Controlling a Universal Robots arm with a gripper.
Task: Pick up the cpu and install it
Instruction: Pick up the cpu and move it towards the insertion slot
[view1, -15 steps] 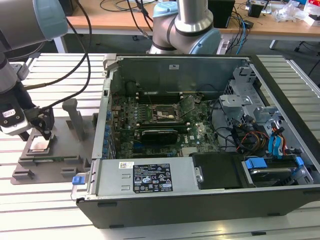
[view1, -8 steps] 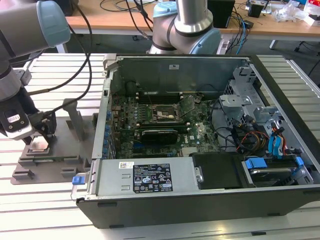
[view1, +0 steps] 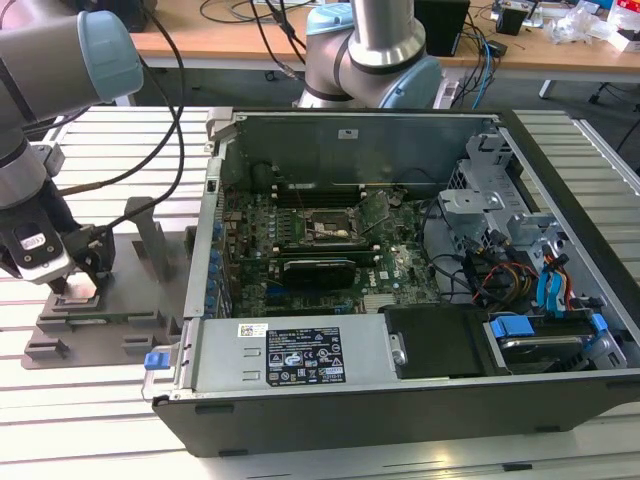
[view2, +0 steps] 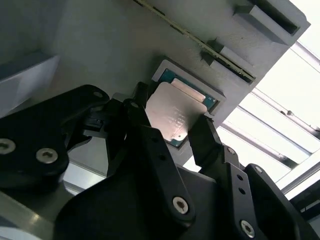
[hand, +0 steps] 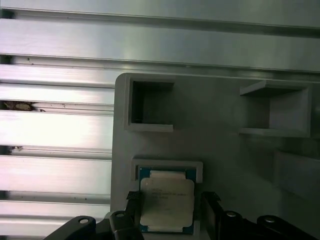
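Observation:
The cpu (hand: 166, 200) lies flat in a shallow pocket of the grey plastic tray (hand: 225, 165), its silvery top up and a thin green edge around it. In the second wrist view the cpu (view2: 176, 112) sits between my black fingers (view2: 209, 135). My gripper (hand: 169, 206) is low over the pocket and open, one finger on each side of the chip with a small gap left. In the exterior view my gripper (view1: 75, 285) stands on the tray (view1: 110, 300) at the exterior view's left. The motherboard socket (view1: 322, 232) lies inside the open computer case (view1: 400, 360).
The tray carries raised walls and empty square pockets (hand: 150, 102) close to the chip. It rests on a ribbed aluminium table (view1: 90, 400). The case side wall (view1: 205, 240) stands between tray and motherboard. A second robot base (view1: 375, 50) and cables are behind the case.

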